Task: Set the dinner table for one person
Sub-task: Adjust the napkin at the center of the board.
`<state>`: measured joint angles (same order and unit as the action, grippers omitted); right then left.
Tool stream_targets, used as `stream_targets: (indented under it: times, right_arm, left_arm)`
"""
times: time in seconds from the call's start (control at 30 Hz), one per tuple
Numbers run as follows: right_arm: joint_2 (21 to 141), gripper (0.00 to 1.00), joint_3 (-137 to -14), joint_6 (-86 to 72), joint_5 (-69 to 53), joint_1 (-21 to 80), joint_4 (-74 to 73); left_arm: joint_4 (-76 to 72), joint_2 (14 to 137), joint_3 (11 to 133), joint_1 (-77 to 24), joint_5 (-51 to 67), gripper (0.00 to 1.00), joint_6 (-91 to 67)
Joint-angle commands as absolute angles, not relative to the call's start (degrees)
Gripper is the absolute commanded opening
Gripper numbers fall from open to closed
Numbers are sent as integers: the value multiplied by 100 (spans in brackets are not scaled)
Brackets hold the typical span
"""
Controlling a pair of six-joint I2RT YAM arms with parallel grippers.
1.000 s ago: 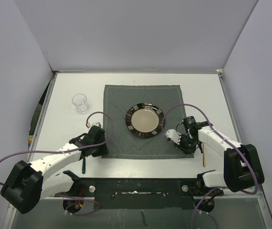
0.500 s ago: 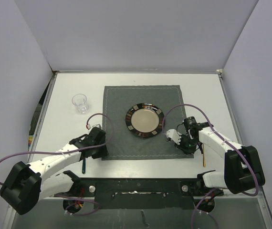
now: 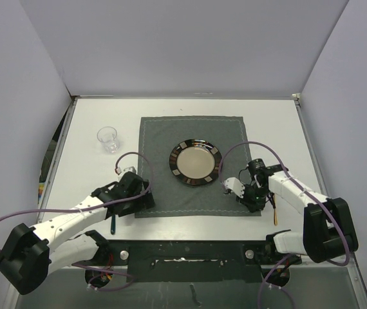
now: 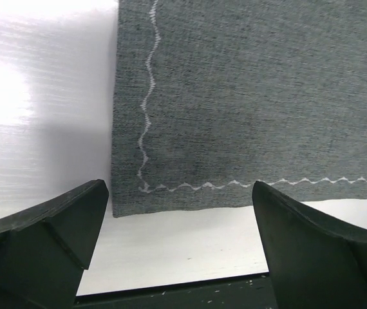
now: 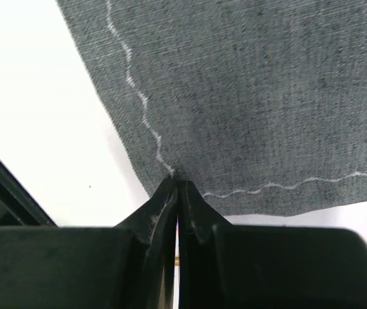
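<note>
1 dinner table (image 3: 275,123) white (matte) | L grip (image 4: 178,193) wide | R grip (image 5: 177,185) pinching placemat (image 5: 267,96)

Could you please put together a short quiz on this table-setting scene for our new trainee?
1. True or false: the left gripper is shut on the placemat.
2. Which corner of the placemat does the right gripper pinch? A. near right B. far right C. far left
3. Fill in: in the middle of the placemat stands a ____.
Key: 1 false, it is open above the near left corner. 2 A. 3 plate.
</note>
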<state>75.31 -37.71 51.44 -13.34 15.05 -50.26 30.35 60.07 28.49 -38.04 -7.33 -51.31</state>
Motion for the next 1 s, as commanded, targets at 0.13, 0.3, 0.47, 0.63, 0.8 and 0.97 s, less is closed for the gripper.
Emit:
stream_targets:
  times: [0.13,0.3,0.47,0.63,0.8,0.97]
  right_arm:
    - [7078,0,-4190,5697,-1166,1482,-5791]
    - [7027,0,-4282,5809,-1099,1392,-5918]
    - [7018,0,-4352,5691,-1217,1388,-5914]
    - [7301,0,-4603,5534,-1391,1402,-5748]
    - [7713,0,-4846,5424,-1613,1398,-5598]
    - [7988,0,-4588,5432,-1632,1418,-5360]
  left_arm:
    - [3258,5974,3114,-3830,-988,98,-5011]
    - [3252,5951,3159,-3866,-1001,98,-5001]
    - [3331,5849,3284,-3892,-1092,98,-4971]
    - [3539,5585,3905,-3885,-1392,98,-4578]
    - [3984,5523,4960,-3882,-1672,98,-4032]
    - [4329,5771,5976,-3837,-1886,98,-3474]
